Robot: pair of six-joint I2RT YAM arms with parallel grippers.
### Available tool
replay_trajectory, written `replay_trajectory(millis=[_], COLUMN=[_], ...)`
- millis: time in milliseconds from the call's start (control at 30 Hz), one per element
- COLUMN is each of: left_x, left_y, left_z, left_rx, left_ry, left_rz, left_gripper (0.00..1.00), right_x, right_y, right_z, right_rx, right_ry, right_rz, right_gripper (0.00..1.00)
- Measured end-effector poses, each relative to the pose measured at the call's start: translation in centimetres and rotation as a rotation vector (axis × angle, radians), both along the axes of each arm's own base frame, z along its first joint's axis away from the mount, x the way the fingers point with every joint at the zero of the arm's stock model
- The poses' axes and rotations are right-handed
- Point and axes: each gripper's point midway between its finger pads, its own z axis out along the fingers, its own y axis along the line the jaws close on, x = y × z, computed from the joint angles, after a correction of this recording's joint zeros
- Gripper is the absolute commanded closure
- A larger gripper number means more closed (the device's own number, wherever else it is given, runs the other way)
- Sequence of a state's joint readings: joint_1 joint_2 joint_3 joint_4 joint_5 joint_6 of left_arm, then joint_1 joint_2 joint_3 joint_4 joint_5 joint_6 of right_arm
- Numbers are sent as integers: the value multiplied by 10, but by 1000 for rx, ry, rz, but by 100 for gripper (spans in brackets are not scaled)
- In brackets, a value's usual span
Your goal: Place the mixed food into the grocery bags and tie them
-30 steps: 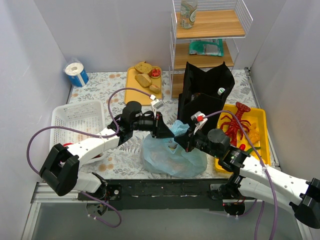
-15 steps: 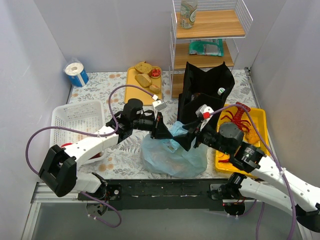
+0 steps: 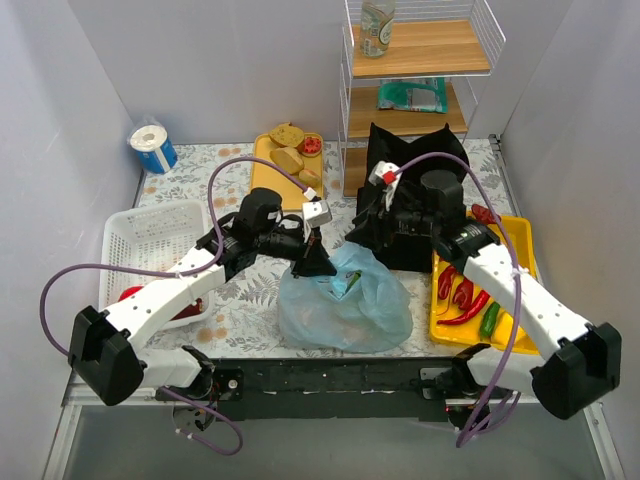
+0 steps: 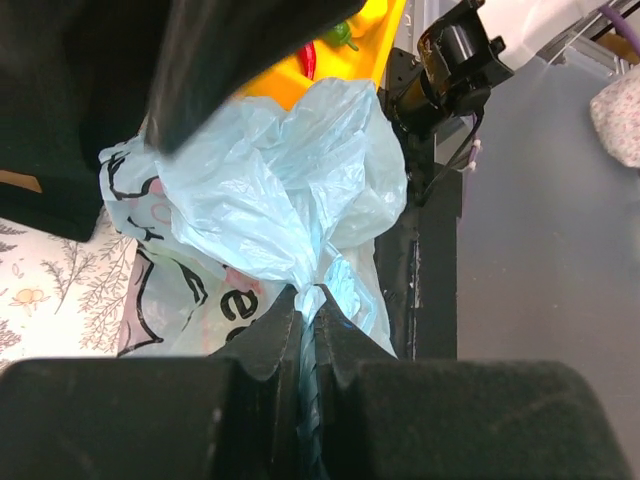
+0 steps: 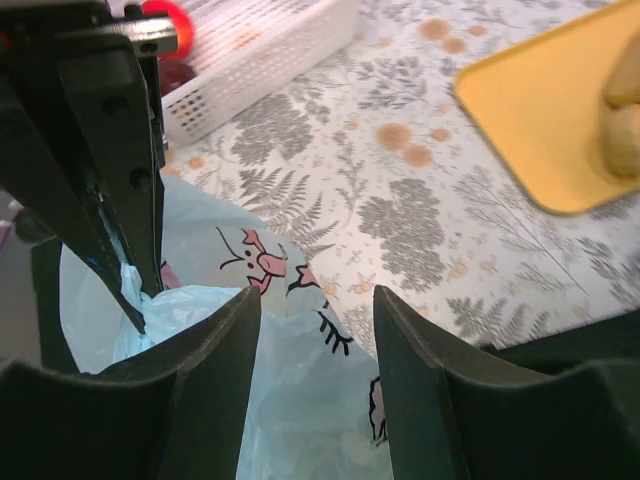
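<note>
Bag one, the light-blue plastic bag (image 3: 350, 312), sits slumped on the patterned table (image 3: 250, 295) close to the near edge, between my two arms. It looks loaded, and something green shows at its mouth. My left gripper (image 4: 312, 318) is pinched tight on a twisted rope of the bag's plastic at the top, holding it up in a peak. I see no finished knot there, so I judge the tying of this bag to be under way, not done. My right gripper (image 5: 315, 300) hangs just above the bag's far side with its jaws apart and nothing between them. Right behind it stands the black bag (image 3: 445, 150), upright with its pointed top edges spread and not tied. The right arm hides most of it, so I cannot tell what it holds. Further out, red chillies (image 3: 465, 300) lie on the yellow tray (image 3: 525, 240) at the right. A bottle (image 3: 378, 25) and a green packet (image 3: 412, 95) rest on the shelf rack (image 3: 460, 50) at the back. By my reading both knots and possibly some packing remain.
</note>
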State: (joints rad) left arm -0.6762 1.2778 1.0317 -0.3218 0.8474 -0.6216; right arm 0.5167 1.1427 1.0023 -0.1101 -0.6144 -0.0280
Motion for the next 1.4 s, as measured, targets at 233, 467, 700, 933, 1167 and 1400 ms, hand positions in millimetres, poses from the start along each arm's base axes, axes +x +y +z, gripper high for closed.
replay_trajectory(millis=[233, 467, 700, 933, 1167, 1400], left_x=[-3, -3, 7, 17, 11, 22], left_y=[6, 5, 2, 2, 3, 4], left_z=[15, 22, 32, 49, 48, 66], left_rx=[-1, 9, 33, 35, 33, -19], left_ry=[-58, -62, -95, -177, -174, -257], left_rz=[-6, -30, -31, -18, -46, -11], left_gripper=[100, 100, 100, 100, 100, 100], right_x=[-8, -1, -13, -36, -51, -81], right_y=[23, 44, 63, 60, 45, 32], right_z=[-11, 0, 8, -10, -17, 6], right_rx=[-17, -12, -4, -11, -7, 67], right_ry=[-43, -102, -120, -81, -96, -135], right_rz=[255, 377, 481, 552, 534, 541], right_gripper=[39, 39, 42, 52, 52, 53])
